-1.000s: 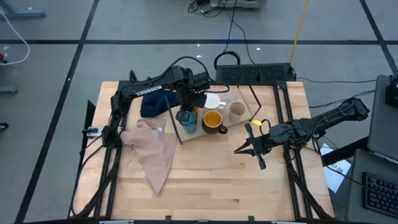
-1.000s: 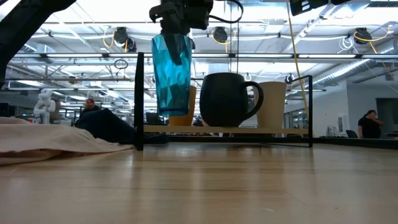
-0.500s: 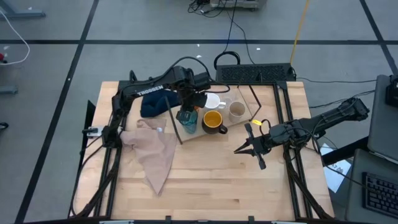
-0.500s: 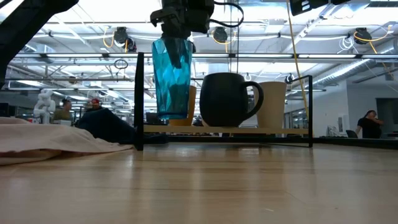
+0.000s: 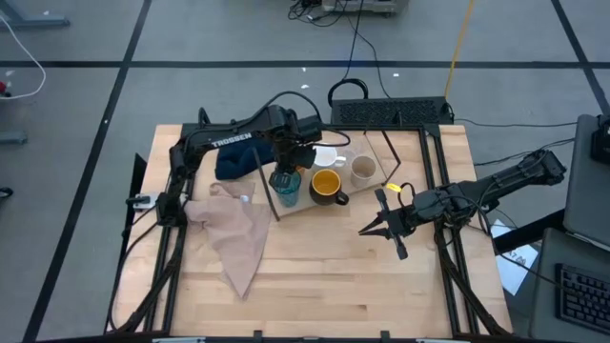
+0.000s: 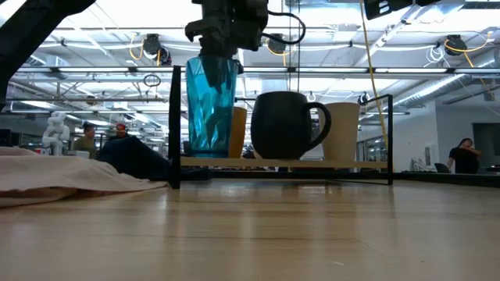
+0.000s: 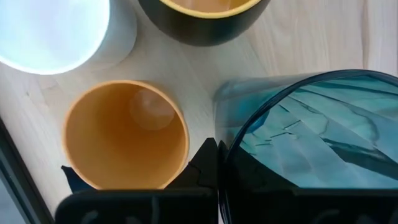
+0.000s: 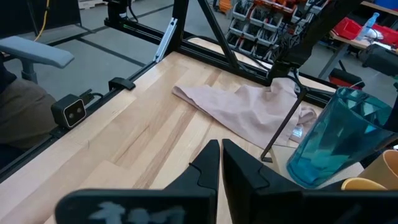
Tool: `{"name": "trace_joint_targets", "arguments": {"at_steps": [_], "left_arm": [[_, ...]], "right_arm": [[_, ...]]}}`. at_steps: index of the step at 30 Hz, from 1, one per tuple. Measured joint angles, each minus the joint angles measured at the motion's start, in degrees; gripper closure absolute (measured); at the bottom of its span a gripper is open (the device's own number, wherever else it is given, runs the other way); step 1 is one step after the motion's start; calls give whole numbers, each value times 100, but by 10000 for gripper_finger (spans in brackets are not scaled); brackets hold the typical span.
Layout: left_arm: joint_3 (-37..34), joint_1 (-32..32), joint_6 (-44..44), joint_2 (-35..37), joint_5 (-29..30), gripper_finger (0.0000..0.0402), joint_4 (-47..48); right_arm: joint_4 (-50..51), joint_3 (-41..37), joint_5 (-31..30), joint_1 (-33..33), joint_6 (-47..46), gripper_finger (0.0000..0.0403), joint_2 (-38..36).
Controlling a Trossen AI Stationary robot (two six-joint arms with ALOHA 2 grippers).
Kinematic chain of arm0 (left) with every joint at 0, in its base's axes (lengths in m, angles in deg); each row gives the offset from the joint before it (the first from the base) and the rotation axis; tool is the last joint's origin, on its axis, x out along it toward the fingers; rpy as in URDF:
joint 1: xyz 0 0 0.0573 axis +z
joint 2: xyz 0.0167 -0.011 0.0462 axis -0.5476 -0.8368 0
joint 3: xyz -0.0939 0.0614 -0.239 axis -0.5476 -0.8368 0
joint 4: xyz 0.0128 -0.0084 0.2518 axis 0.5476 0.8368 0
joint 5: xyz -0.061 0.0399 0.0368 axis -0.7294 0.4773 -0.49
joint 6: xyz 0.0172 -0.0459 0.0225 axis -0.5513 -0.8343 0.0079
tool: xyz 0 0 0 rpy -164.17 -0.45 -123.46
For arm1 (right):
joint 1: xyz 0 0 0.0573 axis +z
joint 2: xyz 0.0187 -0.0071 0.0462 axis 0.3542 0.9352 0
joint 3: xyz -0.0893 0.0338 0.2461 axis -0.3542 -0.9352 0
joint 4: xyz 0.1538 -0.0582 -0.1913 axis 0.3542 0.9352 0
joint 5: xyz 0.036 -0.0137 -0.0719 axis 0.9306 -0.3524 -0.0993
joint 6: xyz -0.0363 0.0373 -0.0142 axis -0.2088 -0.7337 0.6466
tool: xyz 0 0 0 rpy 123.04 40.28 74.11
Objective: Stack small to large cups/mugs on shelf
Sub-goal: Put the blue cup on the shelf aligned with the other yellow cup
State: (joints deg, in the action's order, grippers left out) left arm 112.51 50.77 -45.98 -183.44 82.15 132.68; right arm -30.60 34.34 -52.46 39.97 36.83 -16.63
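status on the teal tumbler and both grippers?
Left gripper shut on teal tumbler, tumbler at shelf level beside dark mug. Right gripper shut, parked off shelf. Nothing blocking.

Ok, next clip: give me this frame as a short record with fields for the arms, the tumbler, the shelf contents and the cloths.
left gripper: shut on the rim of the teal tumbler, above the shelf's left end
teal tumbler: upright, base at the shelf board
right gripper: shut, empty, over bare table right of the shelf
on shelf: dark mug, orange cup, white mug, beige cup
cloths: pinkish cloth and dark blue cloth on the table, left of the shelf
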Motion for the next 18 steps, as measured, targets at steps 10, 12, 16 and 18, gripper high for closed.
{"name": "trace_joint_targets", "arguments": {"at_steps": [10, 12, 16, 18], "left_arm": [[121, 8, 5, -35, 65, 391, -60], [121, 8, 3, -35, 49, 390, -61], [123, 8, 1, -37, 46, 388, -75], [125, 4, -61, -37, 97, 388, -75]], "right_arm": [[-4, 0, 0, 2, 2, 394, 0], [-4, 0, 0, 2, 2, 394, 0], [-4, 0, 0, 2, 6, 394, 0], [-4, 0, 0, 0, 8, 394, 0]]}}
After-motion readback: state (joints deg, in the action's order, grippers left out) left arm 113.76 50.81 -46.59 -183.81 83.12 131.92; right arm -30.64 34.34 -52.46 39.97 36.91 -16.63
